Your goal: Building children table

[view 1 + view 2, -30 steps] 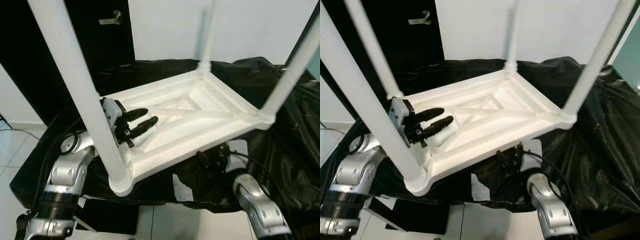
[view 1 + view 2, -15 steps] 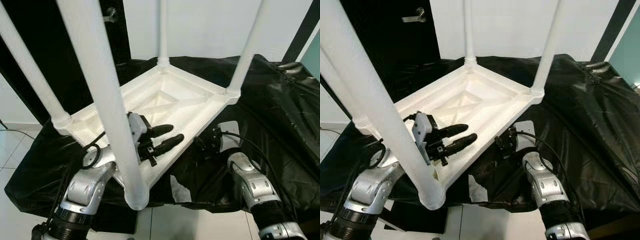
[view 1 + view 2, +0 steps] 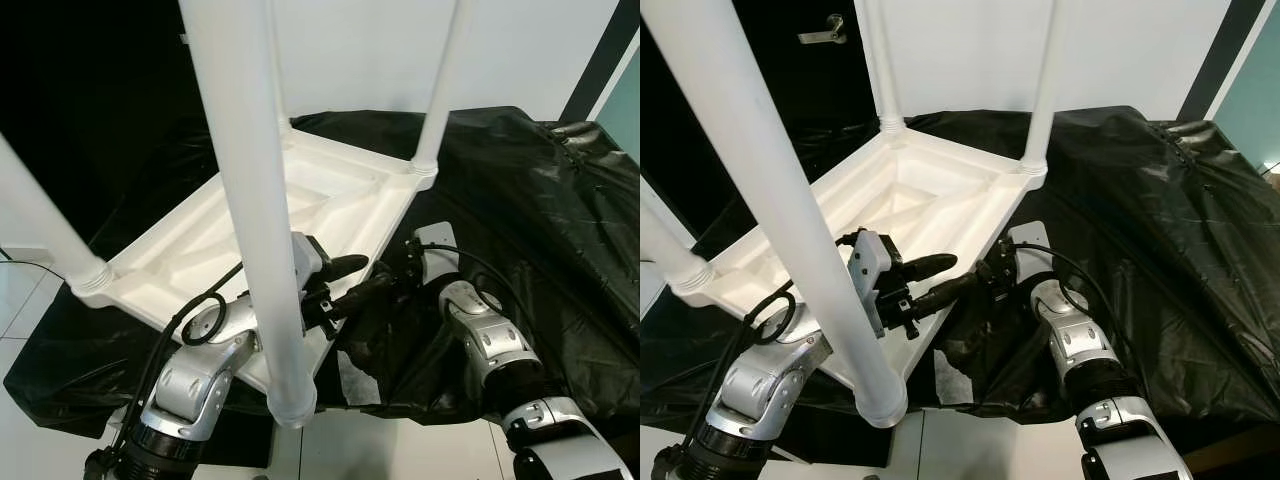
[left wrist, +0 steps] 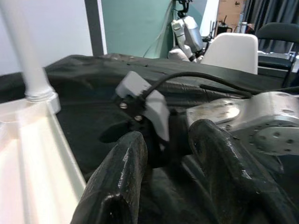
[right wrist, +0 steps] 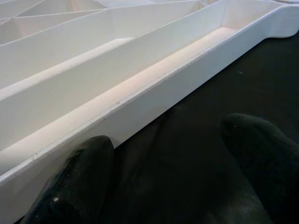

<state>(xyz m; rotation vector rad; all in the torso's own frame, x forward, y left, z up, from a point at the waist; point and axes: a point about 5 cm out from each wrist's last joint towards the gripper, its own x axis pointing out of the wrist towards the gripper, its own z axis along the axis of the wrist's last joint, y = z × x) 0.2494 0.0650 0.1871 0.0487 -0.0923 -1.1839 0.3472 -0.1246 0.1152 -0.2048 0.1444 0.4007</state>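
I had the left gripper (image 3: 940, 278) with fingers spread apart, holding nothing, reaching right over the near right edge of the upside-down white table (image 3: 890, 205). My right gripper (image 3: 990, 272) sat just beside that same edge, fingers (image 5: 74, 184) also spread, over the black sheet (image 3: 1160, 220). The table lay on the sheet, legs (image 3: 775, 200) pointing up. Dark door (image 3: 770, 70) far left, white wall (image 3: 1120, 50) behind.

Before me a crumpled black plastic sheet (image 3: 1160, 230) covers the raised surface. Behind it stand a white wall (image 3: 970, 50) and a dark door with a silver lever handle (image 3: 821, 34). Through my left wrist camera I see a white chair (image 4: 230, 49) and a teal wall (image 4: 135, 25).
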